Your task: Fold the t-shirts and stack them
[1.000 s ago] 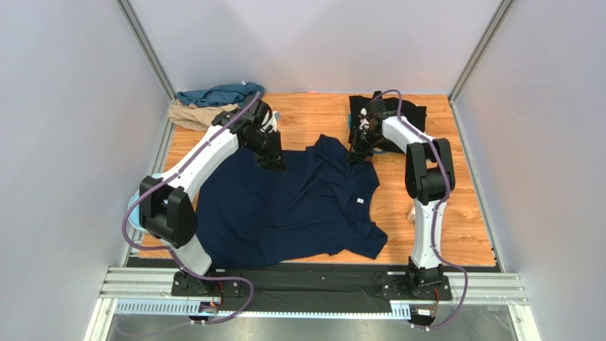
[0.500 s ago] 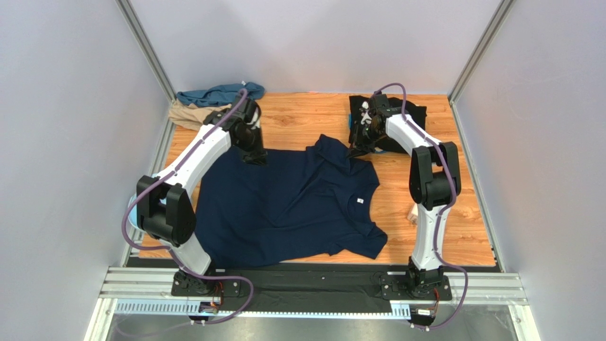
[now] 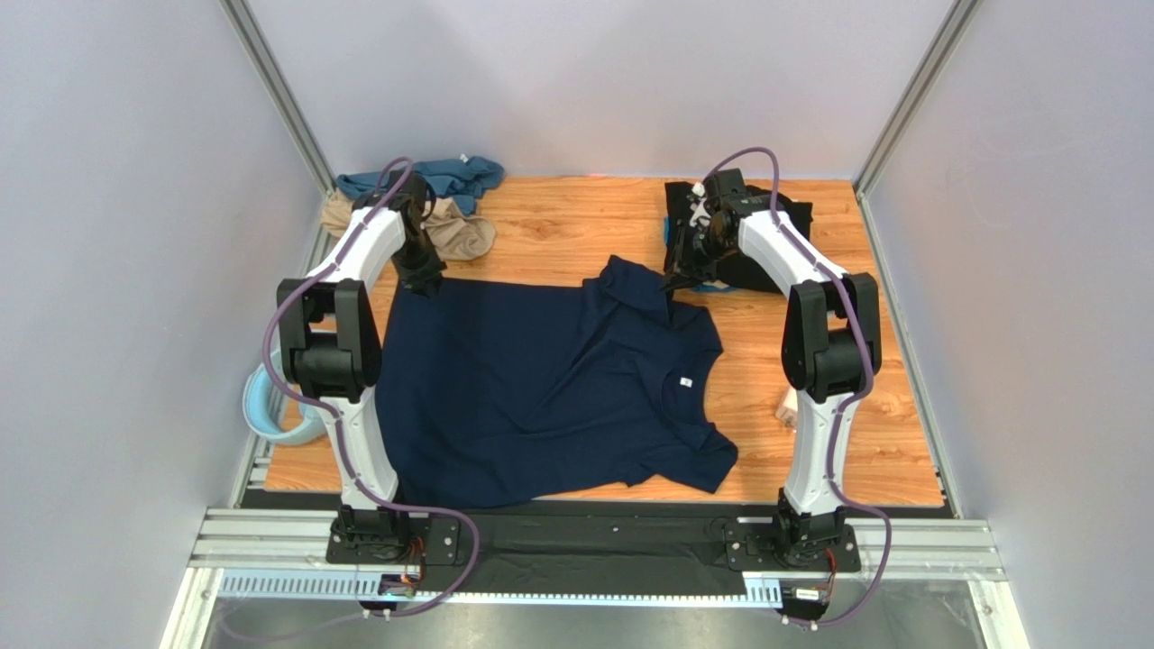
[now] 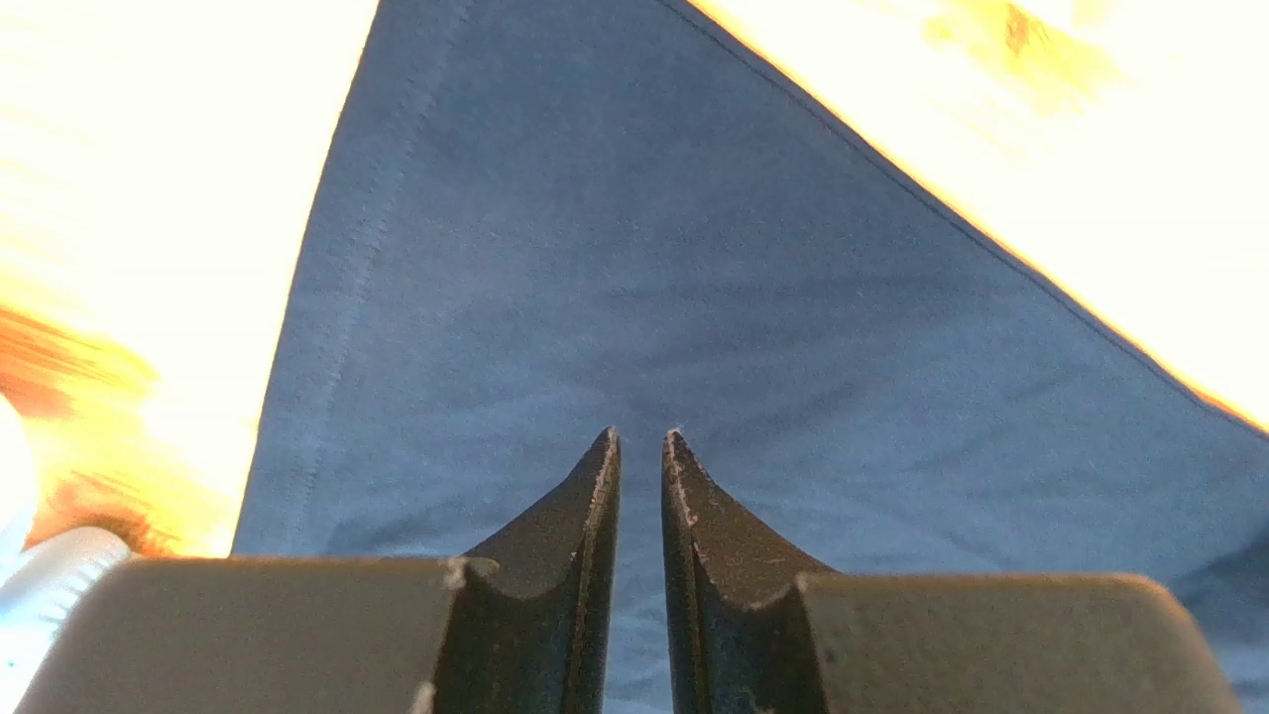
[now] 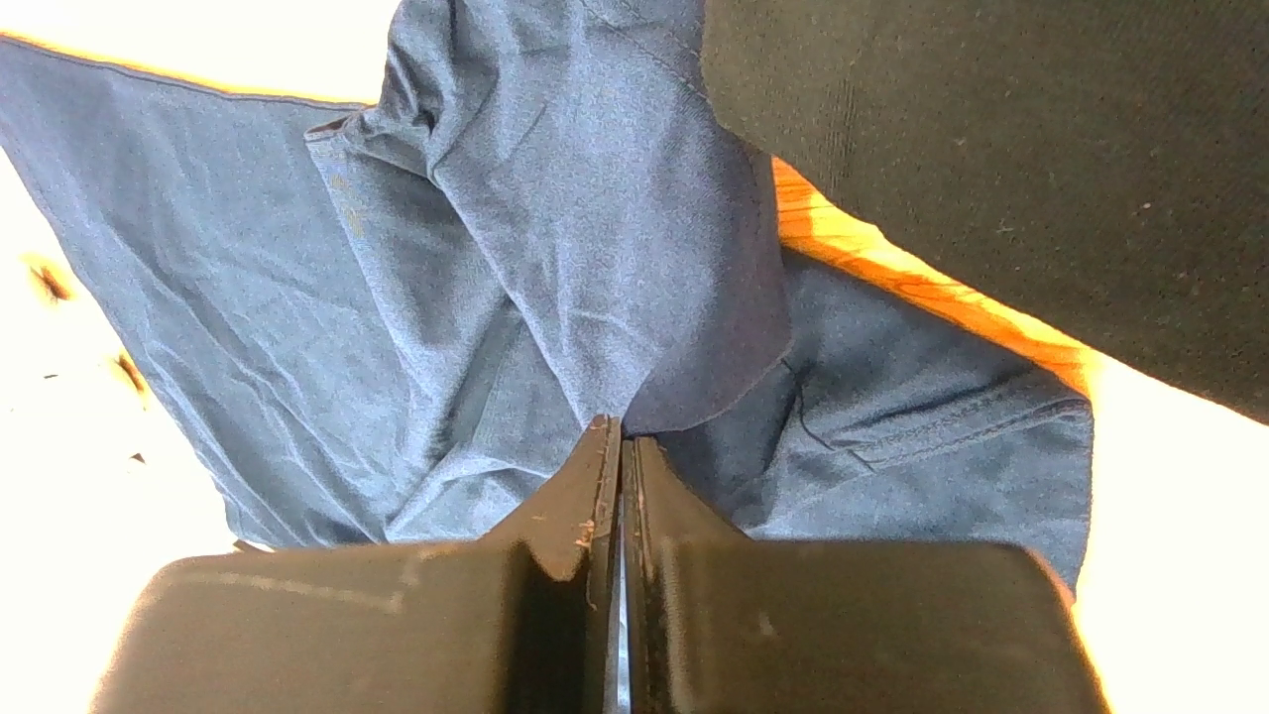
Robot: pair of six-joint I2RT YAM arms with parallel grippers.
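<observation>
**Item: dark navy blue cloth t-shirt**. It lies spread on the wooden table, centre, collar toward the right.

**Change:** the left end effector has travelled left along the shirt's far edge to its far left corner. That edge lies as it did a second ago. The right end effector has kept its place at the far right sleeve. Judged: only the far right sleeve is held up, and no fold has begun.

**Left end effector:** fingers drawn almost together with a thin slit between the tips, holding nothing above the corner cloth.

**Right end effector:** fingers pressed together, pinching a rumpled fold of the sleeve.

**Other stock:** black cloth t-shirt, far right. Teal blue cloth t-shirt and tan beige cloth t-shirt, bunched at the far left. Pale blue plastic ring at the left table edge.

**Views:** only the top view shows the whole layout. The left wrist view shows the hem stitching and smooth cloth at the corner. The right wrist view shows the sleeve bunched, with the black shirt just beside it.
</observation>
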